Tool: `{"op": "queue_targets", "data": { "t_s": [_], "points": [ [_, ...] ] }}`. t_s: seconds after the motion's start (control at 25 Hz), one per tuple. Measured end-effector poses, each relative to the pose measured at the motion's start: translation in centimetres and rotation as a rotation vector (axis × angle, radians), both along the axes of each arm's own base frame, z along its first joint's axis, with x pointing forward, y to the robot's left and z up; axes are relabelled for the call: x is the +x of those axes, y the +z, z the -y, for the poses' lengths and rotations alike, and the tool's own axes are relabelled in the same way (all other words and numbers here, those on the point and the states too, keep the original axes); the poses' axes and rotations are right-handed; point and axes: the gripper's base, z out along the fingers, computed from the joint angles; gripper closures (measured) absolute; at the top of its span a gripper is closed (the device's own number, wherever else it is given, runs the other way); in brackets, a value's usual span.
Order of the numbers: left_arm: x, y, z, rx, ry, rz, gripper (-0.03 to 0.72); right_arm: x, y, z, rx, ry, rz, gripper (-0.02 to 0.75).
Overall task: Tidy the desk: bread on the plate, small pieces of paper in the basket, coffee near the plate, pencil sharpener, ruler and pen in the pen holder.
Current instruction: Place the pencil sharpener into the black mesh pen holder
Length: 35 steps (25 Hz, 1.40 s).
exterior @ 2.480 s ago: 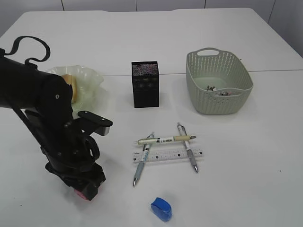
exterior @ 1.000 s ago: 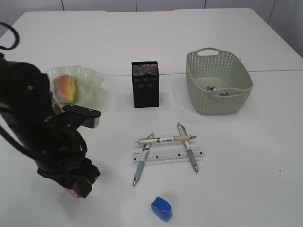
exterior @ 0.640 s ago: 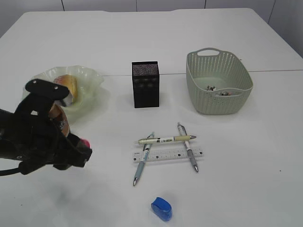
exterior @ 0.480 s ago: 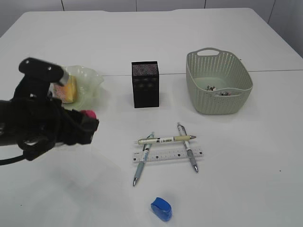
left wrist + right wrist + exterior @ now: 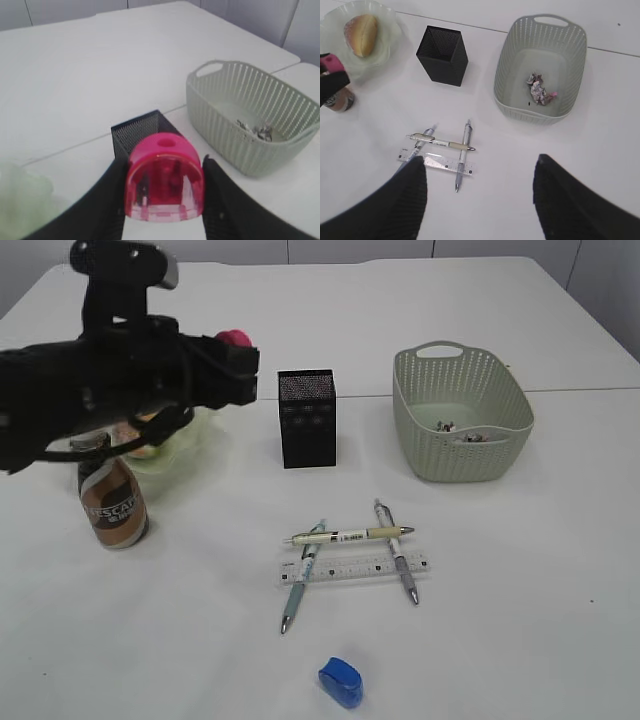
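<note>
My left gripper (image 5: 243, 362) (image 5: 164, 167) is shut on a pink pencil sharpener (image 5: 234, 338) (image 5: 165, 182), held in the air just left of the black mesh pen holder (image 5: 307, 418) (image 5: 141, 131) (image 5: 442, 55) and above its height. Three pens (image 5: 348, 535) (image 5: 440, 142) lie crossed over a clear ruler (image 5: 355, 569) (image 5: 436, 164) at mid-table. A blue pencil sharpener (image 5: 341, 682) lies near the front edge. Bread (image 5: 362, 27) sits on the pale green plate (image 5: 192, 440) (image 5: 390, 22). The coffee can (image 5: 112, 502) stands just in front of the plate. My right gripper (image 5: 480, 195) hangs open and high above the pens.
The grey-green basket (image 5: 462, 415) (image 5: 255, 115) (image 5: 540, 70) at the right holds crumpled paper (image 5: 460, 430) (image 5: 538, 90). The left arm spans the back left of the table, above the plate and the can.
The left arm rose from the table's front left with the pink sharpener and swung up and right to beside the pen holder. The coffee can is now in view by the plate.
</note>
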Motion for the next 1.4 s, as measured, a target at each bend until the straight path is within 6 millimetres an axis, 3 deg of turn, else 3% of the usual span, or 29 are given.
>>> {"op": "queue_targets", "data": {
  "t_s": [0.32, 0.64, 1.08, 1.4],
  "points": [
    [5.8, 0.2, 3.6, -0.034, -0.001, 0.053, 0.39, 0.9, -0.7, -0.1, -0.011, -0.003, -0.024, 0.248],
    [10.3, -2.8, 6.5, -0.026, -0.004, 0.035, 0.389, 1.3, -1.0, 0.3, -0.064, -0.026, -0.023, 0.248],
    [12.6, -6.4, 8.0, 0.01, -0.012, -0.033, 0.389, 1.4, -1.0, 0.6, -0.095, -0.04, -0.017, 0.248],
    [13.6, -7.4, 6.2, 0.031, 0.026, -0.076, 0.388, 1.4, -1.0, 0.6, -0.097, -0.04, -0.016, 0.248]
  ]
}}
